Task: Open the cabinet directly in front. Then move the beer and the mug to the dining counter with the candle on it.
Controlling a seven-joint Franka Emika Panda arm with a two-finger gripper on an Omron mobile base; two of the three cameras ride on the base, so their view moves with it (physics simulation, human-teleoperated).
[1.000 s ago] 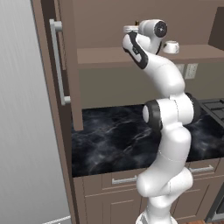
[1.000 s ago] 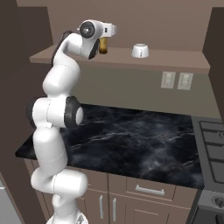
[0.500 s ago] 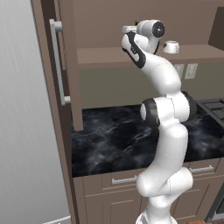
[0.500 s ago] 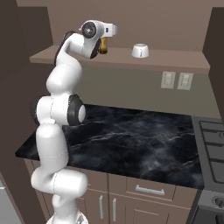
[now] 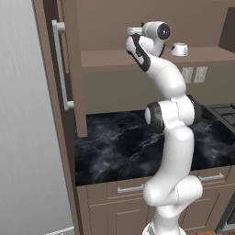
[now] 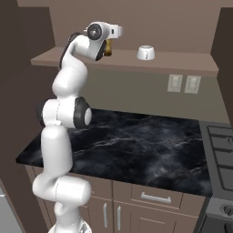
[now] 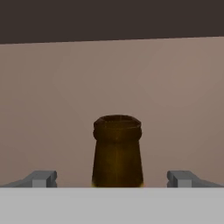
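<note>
Cabinet: the brown wooden wall cabinet (image 5: 69, 69) with a long silver bar handle (image 5: 60, 64) is standing open, its door swung out to the left and showing a single wooden shelf (image 6: 182, 61).
Shelf contents: the slim amber-brown glass bottle of beer (image 7: 117, 151) is standing upright near the shelf's middle; the squat white mug (image 6: 145, 53) is sitting well apart from it, to the right.
Gripper: the two-finger gripper (image 7: 114, 178) is reaching level into the cabinet, jaws spread wide, one grey fingertip (image 7: 41, 178) lying on each side of the bottle neck with clear gaps, touching nothing.
Below: the black marble worktop (image 6: 145, 150) is running under the shelf.
Hidden: the hand is covering most of the bottle in both base views; its label is cut off in the hand view.
</note>
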